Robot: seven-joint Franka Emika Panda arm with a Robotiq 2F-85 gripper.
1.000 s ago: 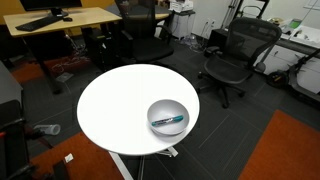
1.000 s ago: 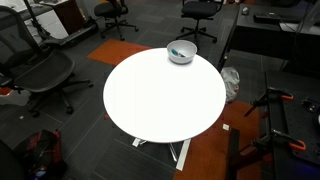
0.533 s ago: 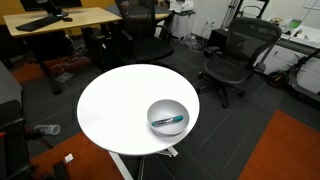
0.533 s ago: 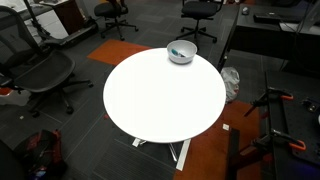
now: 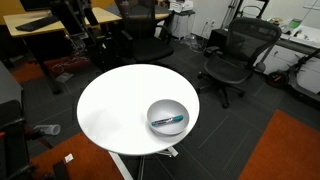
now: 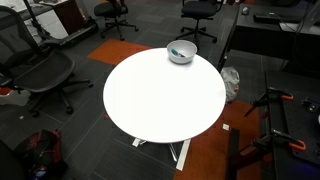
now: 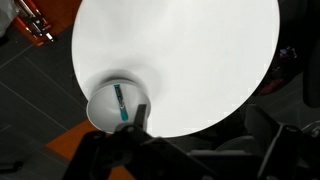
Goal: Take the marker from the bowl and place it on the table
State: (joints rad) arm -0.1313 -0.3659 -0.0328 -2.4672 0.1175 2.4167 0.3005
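The grey-silver bowl [image 5: 168,117] stands near the edge of the round white table [image 5: 120,105]. It shows in both exterior views, at the far edge [image 6: 181,51] only in the second. The teal marker [image 5: 169,121] lies inside it. In the wrist view I look down from high above on the bowl [image 7: 106,112] and the marker [image 7: 121,103]. My gripper [image 7: 200,138] is a dark shape at the bottom of that view, with its jaws wide apart and nothing between them. One finger [image 7: 140,116] overlaps the bowl's rim in the picture. The gripper is well above the table.
My dark arm [image 5: 78,22] shows at the back, beyond the table. Black office chairs [image 5: 235,55] and a wooden desk [image 5: 60,20] stand around it. Another chair [image 6: 40,75] is beside the table, and an orange floor patch [image 6: 205,150] lies below it.
My arm has come into an exterior view at the back, in front of the wooden desk. The bowl and the marker have not moved.
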